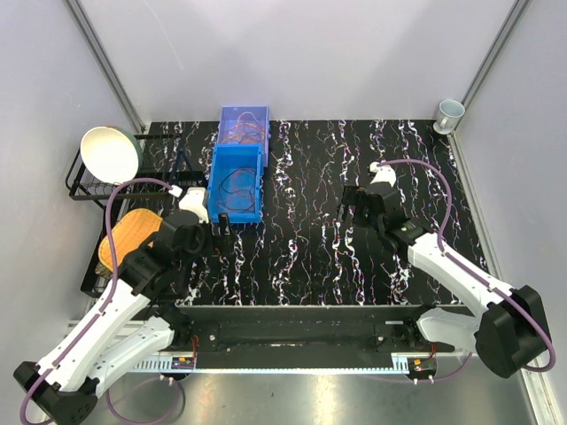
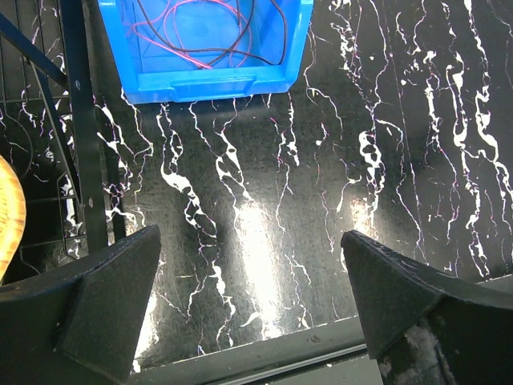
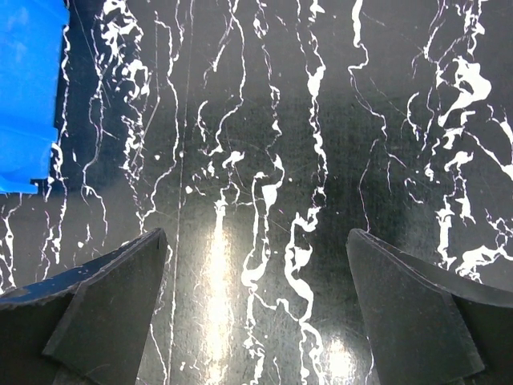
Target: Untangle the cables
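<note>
Black marbled table [image 1: 337,257]: cables [image 1: 235,190], upper left in bin [image 1: 237,218], look light, limp; pinch one free loop. Left gripper [image 2: 248,241], right gripper [image 3: 256,237] spread, empty.

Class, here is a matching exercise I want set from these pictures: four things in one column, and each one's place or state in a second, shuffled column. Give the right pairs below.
Column one
1. cables
2. white bowl
3. mug
4. right gripper

Column two
A. at the far right corner of the table
B. inside the blue bin
C. open, above bare tabletop
D. on the black wire rack at the left

Pairs: 1-B, 2-D, 3-A, 4-C
</note>
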### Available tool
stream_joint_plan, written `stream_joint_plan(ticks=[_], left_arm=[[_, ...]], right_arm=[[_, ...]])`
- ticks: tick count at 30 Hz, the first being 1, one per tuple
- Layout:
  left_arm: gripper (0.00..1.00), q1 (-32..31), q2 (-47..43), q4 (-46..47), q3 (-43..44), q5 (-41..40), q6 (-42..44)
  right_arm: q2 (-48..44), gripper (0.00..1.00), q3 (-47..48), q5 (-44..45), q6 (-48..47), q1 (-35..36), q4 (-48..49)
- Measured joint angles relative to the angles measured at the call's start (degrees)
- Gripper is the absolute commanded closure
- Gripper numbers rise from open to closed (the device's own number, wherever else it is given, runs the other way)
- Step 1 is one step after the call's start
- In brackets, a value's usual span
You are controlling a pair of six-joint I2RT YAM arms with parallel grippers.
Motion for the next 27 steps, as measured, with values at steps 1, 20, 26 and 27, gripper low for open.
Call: stream_joint_plan(ticks=[1,20,26,27], left_arm=[[0.01,0.00,-0.02,-0.02,0.00,0.00,0.00],[0.01,0.00,-0.57,-0.04,0.00,-0.66,-0.02],[0.01,0.00,-0.98,-0.13,0.00,-0.87,-0.02],[0.01,0.00,-0.98,-0.13,0.00,-0.87,-0.02]], right_arm=[[0.00,0.00,0.00,-0.02,-0.04,0.00,0.28],[-2.47,0.00,-2.23,-20.85,-3.93,0.04,9.75],[-6.08,0.00,-3.04,-25.46,-3.96,0.04,15.32],[-6.10,0.00,-3.04,-25.83,-3.96,0.04,15.52]])
